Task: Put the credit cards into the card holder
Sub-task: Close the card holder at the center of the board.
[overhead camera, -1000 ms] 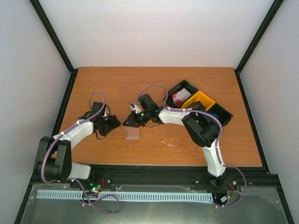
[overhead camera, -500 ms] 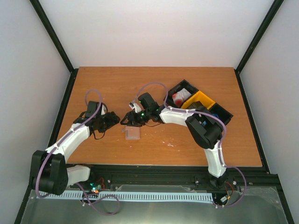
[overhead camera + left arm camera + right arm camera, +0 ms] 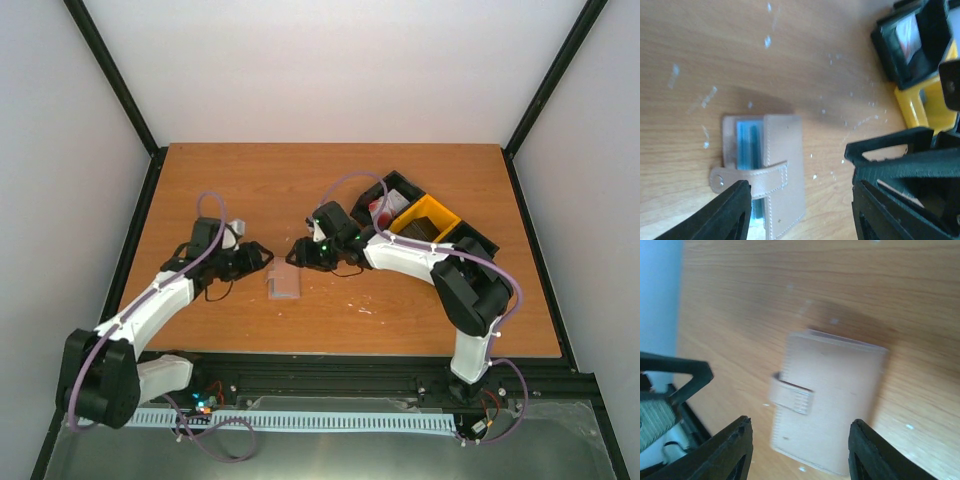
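Card holder (image 3: 283, 286) lies flat on the wooden table (image 3: 250, 180), tan side up. It touches neither gripper.

- Holder, left wrist view: the cover sits a little off its lower half, so a strip of the blue credit cards shows along one edge. The strap (image 3: 752, 180) reaches across that strip and ends in a round snap.
- Left gripper (image 3: 262, 253): just off the holder's far-left corner, above the table. Its fingers (image 3: 725, 212) stand apart with nothing between them (the holder shows on the table beyond the gap).
- Right gripper (image 3: 297, 253): just off the holder's far-right corner, facing the left gripper across a small gap. Its fingers (image 3: 727, 450) are spread wide and hold nothing. The holder lies on the wood past them.
- Bins: a white-and-red object in a black bin (image 3: 482, 240), well to the right of the holder and farther back. A yellow bin (image 3: 428, 216) sits against it on the side away from the holder. I cannot make out any card colours but blue.
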